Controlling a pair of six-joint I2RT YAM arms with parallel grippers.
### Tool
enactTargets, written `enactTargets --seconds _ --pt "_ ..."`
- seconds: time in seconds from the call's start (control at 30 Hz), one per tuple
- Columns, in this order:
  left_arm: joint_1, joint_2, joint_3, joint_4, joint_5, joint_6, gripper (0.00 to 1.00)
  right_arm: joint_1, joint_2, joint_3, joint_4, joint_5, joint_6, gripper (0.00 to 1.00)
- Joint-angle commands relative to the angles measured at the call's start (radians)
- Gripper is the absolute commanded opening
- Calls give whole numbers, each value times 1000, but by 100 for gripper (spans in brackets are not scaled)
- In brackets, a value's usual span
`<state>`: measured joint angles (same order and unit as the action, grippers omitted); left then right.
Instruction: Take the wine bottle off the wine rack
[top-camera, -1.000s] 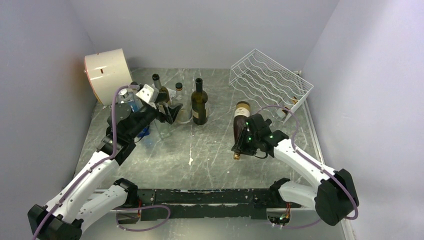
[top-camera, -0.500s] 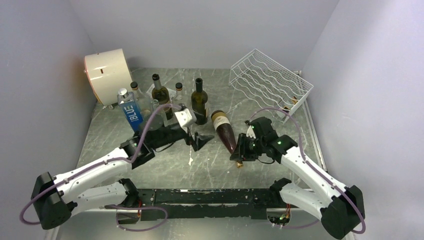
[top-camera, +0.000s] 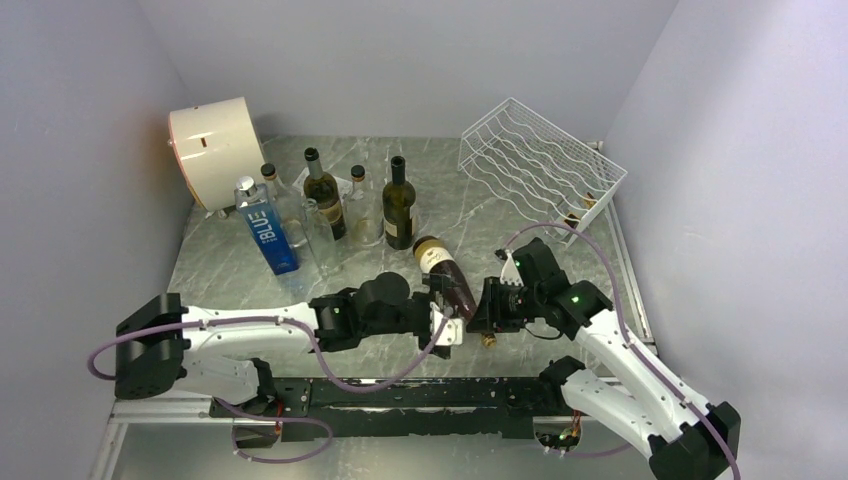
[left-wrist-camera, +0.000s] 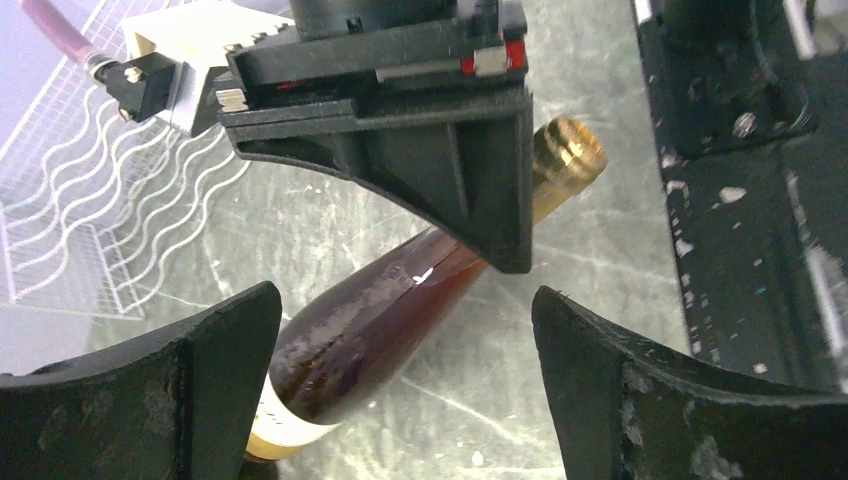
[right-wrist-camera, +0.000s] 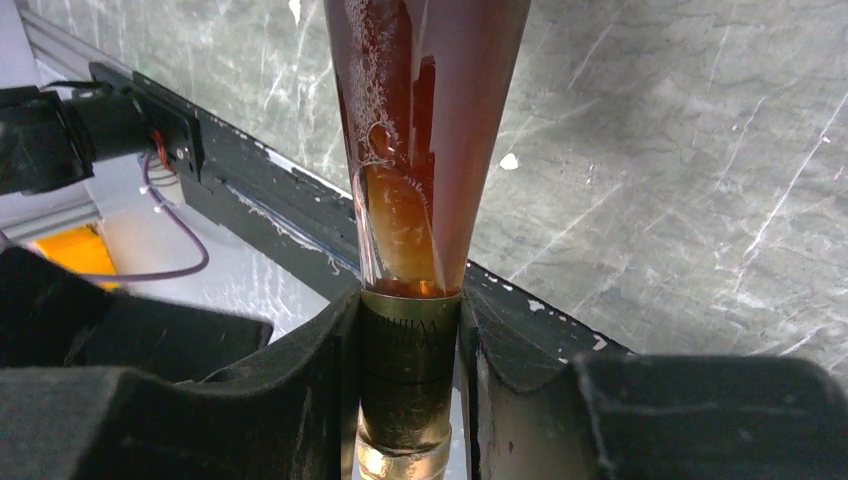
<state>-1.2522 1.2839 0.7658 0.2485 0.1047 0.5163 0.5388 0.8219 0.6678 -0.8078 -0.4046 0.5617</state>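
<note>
**Bottle out of the rack, second claw poised to take it**

**Top external.** The wine bottle (top-camera: 446, 279) is out of the wine rack (top-camera: 540, 160). It is well apart from the rack, on the side toward the arm bases, and it slants with its base end toward the rack and its capped neck pointing away. The right gripper (top-camera: 481, 318) is clamped on that neck. The left gripper (top-camera: 449, 312) reaches in from the side of the bottle away from the rack, jaws spread wide about the bottle. Whether the glass touches the table (top-camera: 440, 190) cannot be told here. A cluster of upright bottles (top-camera: 400, 205) stands farther from the rack than the held one.

**Left wrist.** The left gripper (left-wrist-camera: 400, 310) has its two fingers (left-wrist-camera: 190, 370) far apart with the wine bottle (left-wrist-camera: 370, 330) lying between them, neither pad on the glass. The right gripper (left-wrist-camera: 500, 225) is closed on the neck, and the wine rack (left-wrist-camera: 100, 200) shows behind.

**Right wrist.** The right gripper (right-wrist-camera: 410, 370) presses from both sides on the dark band of the neck, with the wine bottle (right-wrist-camera: 430, 120) widening away from it over the table (right-wrist-camera: 650, 150).

**Doing the step well.** The lift-out looks done, and what remains appears to be a shared hold or handover. The neck grip is narrow and the weight sits far from it, so the bottle may pivot. The left jaws should be centred on the broad body and closed squarely before the right lets go. The move should be slow and kept away from the upright bottles.
</note>
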Motion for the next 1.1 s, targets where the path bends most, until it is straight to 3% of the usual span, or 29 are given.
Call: enactTargets --seconds 0.0,0.2,0.53,0.6,0.73,0.87,0.97,1.07 --pt "-9 23 19 20 -29 216 99 5 -39 39 -6 -94 -55 0" --pt "-31 152 85 -55 18 305 99 5 -75 62 -43 -108 -61 0" --pt "-73 315 107 159 -25 334 96 6 -110 110 -104 -118 -71 0" --pt "-79 338 114 194 -59 312 90 5 -118 116 -112 -115 -72 0" --pt "-89 355 94 304 -130 254 65 6 -128 122 -120 -94 -70 0" --pt "-102 336 64 360 -215 160 44 6 -128 145 -126 -71 -70 12" --pt "-109 312 60 318 -250 83 34 6 -128 188 -131 -27 -63 33" --pt "-118 283 28 316 -285 35 30 6 -113 254 -165 55 -60 53"
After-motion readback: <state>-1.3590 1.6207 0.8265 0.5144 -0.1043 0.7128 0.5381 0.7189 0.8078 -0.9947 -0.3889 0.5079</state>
